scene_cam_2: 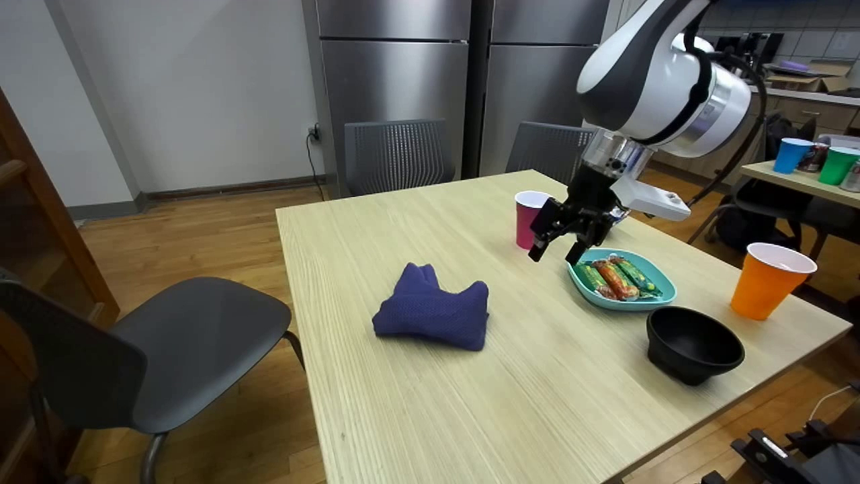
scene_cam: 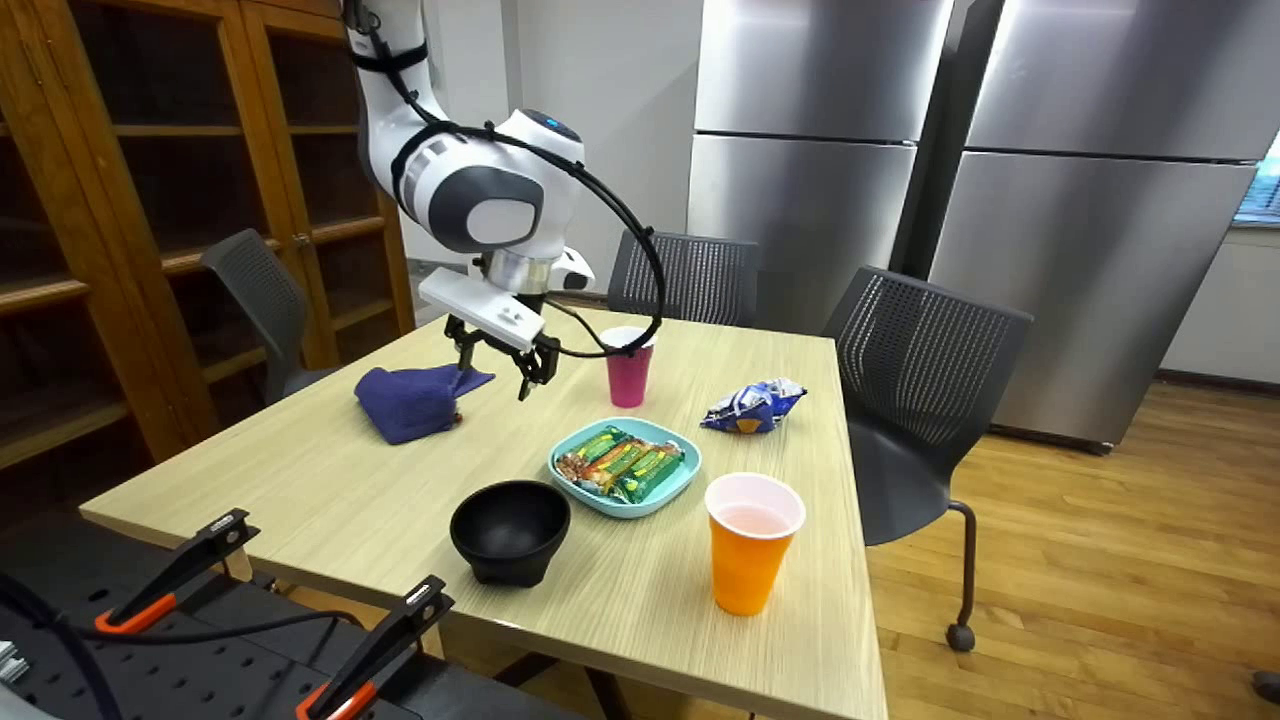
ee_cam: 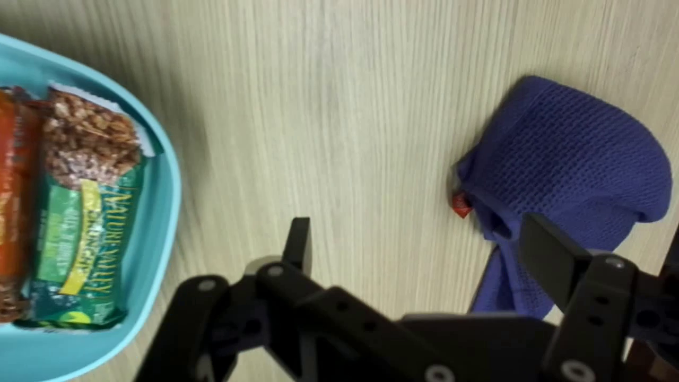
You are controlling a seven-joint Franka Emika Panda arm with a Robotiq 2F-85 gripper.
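The gripper point(ee_cam: 421, 241) hung above the tabletop point(ee_cam: 329, 116), its fingers point(ee_cam: 298, 245) spread wide with nothing held between them. In the wrist view the purple-blue cloth point(ee_cam: 578, 164) lay bunched at about two o'clock from the middle of the fingertips, partly covered by the finger at three o'clock. In both exterior views it was at about eight o'clock from them. At nine o'clock in the wrist view stood a turquoise tray point(ee_cam: 171, 183), cut off by the border of the view, bearing a green bar point(ee_cam: 87, 228) and an orange bar point(ee_cam: 16, 185). A small red thing point(ee_cam: 460, 205) peeked out at the cloth's edge, on the side facing the tray.

A broad strip of wood grain ran between the tray's rim and the cloth, and on toward twelve o'clock. In an exterior view, tabletop reached from the cloth to the table's edge at nine o'clock, with a gray chair point(scene_cam_2: 205, 349) beyond. In an exterior view a pink cup point(scene_cam: 629, 378) stood at about three o'clock from the fingers, a black bowl point(scene_cam: 510, 535) at six and an orange cup point(scene_cam: 748, 560) at four, past the tray.

Only the wrist view made the green bar's lettering readable, while both exterior views showed a third bar point(scene_cam: 650, 473), also green. A blue snack bag point(scene_cam: 755, 405) lay plain at three o'clock in an exterior view. A blue cup point(scene_cam_2: 791, 156) and a green cup point(scene_cam_2: 838, 166) showed on a separate table point(scene_cam_2: 799, 183) at about two o'clock in an exterior view.
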